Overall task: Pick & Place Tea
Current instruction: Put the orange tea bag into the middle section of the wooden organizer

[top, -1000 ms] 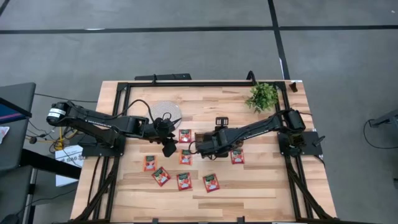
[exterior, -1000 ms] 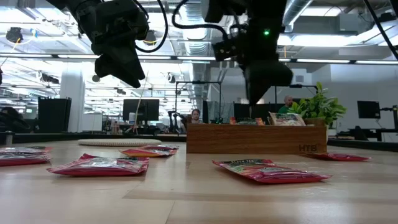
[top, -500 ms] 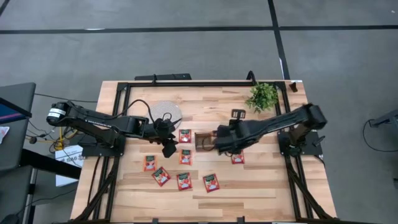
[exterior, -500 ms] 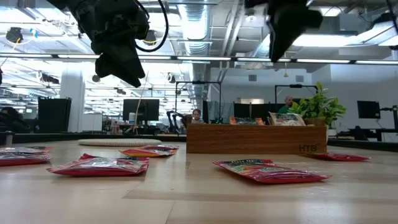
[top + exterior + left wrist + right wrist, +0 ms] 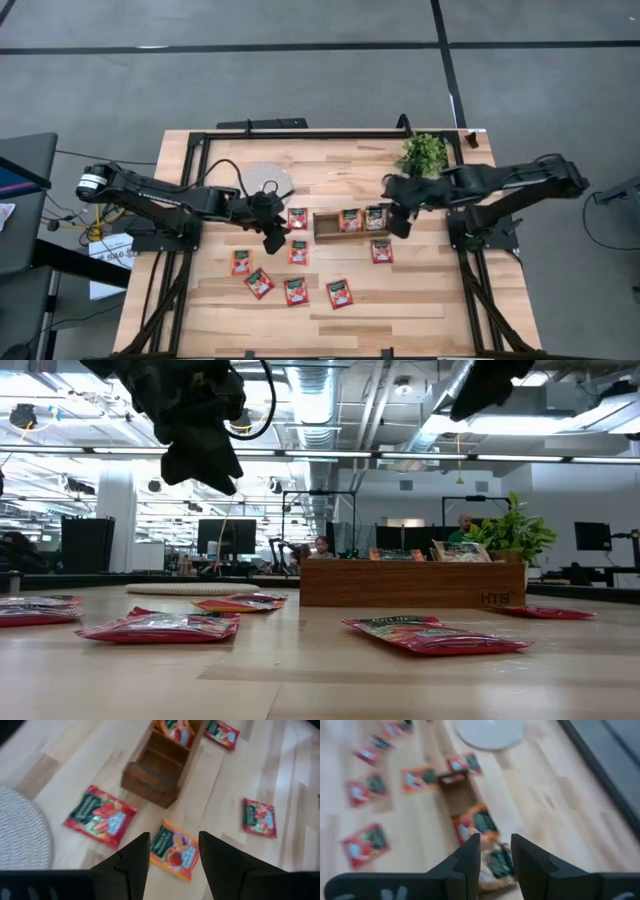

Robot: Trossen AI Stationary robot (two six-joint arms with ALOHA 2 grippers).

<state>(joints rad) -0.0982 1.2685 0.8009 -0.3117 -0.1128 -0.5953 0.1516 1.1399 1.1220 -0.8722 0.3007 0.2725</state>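
Over at 9 o'clock: left tool [image 5: 272, 240] up off the desk [image 5: 430, 300], fingers part open, nothing gripped. Lined up on one tea sachet [image 5: 298, 251], seen framed between the fingers in the wrist view. Looks like the next pick, not yet started.

Loose tea, left to right: one at 8 [image 5: 241, 262], three in a row along 7 to 6 [image 5: 259, 284] [image 5: 295, 291] [image 5: 340, 293], one just off the tray's left end [image 5: 297, 218], one beside the tray at approx 4 [image 5: 381, 251]. Seven on the wood incl. the one under the left tool.

Centre: wooden tray [image 5: 325, 226]. Left compartment bare, mid compartment w/ a sachet [image 5: 349, 220], right compartment w/ another [image 5: 375, 217]. Can't tell if more are stacked beneath.

Over at 3 o'clock: right tool [image 5: 400, 222] raised by the tray's right end, fingers a little apart, nothing between them.

Progress call: early going, at least two in, seven left, most on the 6-to-9 side, i.e. left-arm ground.

Room & edges: white disc [image 5: 268, 180] at 10, near the left arm's wrist, to be minded on the swing. Plant [image 5: 422, 153] at 1, near the right arm's path. Black frame rails round the desk rim. Front strip at 6 wide open past the sachet row; clear wood at 5. Tight spot: tray walls, w/ both arms meeting there.
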